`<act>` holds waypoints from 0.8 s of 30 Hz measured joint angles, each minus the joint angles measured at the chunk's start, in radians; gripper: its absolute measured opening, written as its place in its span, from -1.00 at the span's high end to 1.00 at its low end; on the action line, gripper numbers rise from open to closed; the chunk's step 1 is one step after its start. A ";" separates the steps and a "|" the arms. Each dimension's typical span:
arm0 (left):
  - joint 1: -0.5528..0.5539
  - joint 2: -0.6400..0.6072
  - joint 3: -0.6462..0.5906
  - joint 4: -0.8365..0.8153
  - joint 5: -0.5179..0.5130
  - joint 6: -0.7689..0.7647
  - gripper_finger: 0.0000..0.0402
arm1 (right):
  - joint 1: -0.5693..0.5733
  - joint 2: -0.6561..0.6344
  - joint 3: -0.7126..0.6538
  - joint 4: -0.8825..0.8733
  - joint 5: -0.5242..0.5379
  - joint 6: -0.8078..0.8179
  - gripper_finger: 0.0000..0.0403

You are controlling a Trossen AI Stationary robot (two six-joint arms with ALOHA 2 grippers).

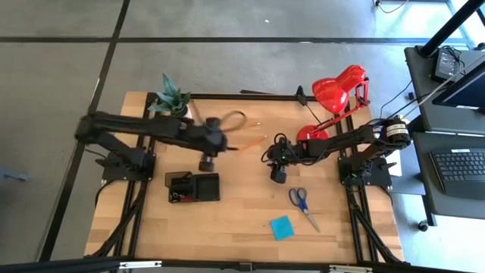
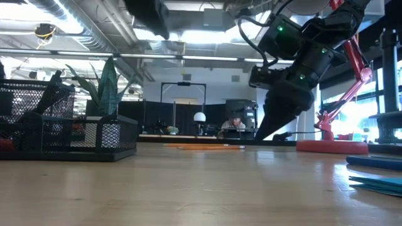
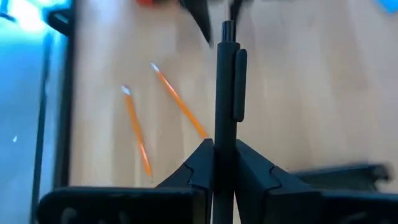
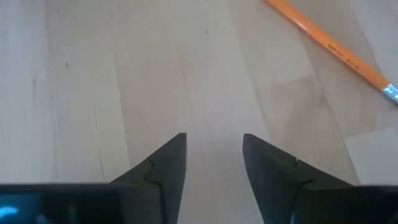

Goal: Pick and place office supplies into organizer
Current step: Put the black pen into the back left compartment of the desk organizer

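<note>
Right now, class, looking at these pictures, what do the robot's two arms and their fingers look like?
Both arms are dark, matte and jointed, rising from black bases, with black cables running alongside. The right arm carries a round silver and orange fitting near its base and small green lights by the wrist. The left arm is plain black. Each ends in two dark wedge-shaped fingers tapering to points.

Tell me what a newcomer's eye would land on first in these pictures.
First, the red desk lamp at the table's far right corner. Next, the left gripper, shut on a black pen above the table's middle, with two orange pencils lying on the wood beyond it. The right gripper hangs open over bare wood nearby, and the black organizer sits toward the left.
</note>
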 joint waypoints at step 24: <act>-0.206 -0.844 -0.879 0.712 0.023 -0.396 0.83 | -0.004 0.000 0.000 0.102 0.003 -0.023 0.20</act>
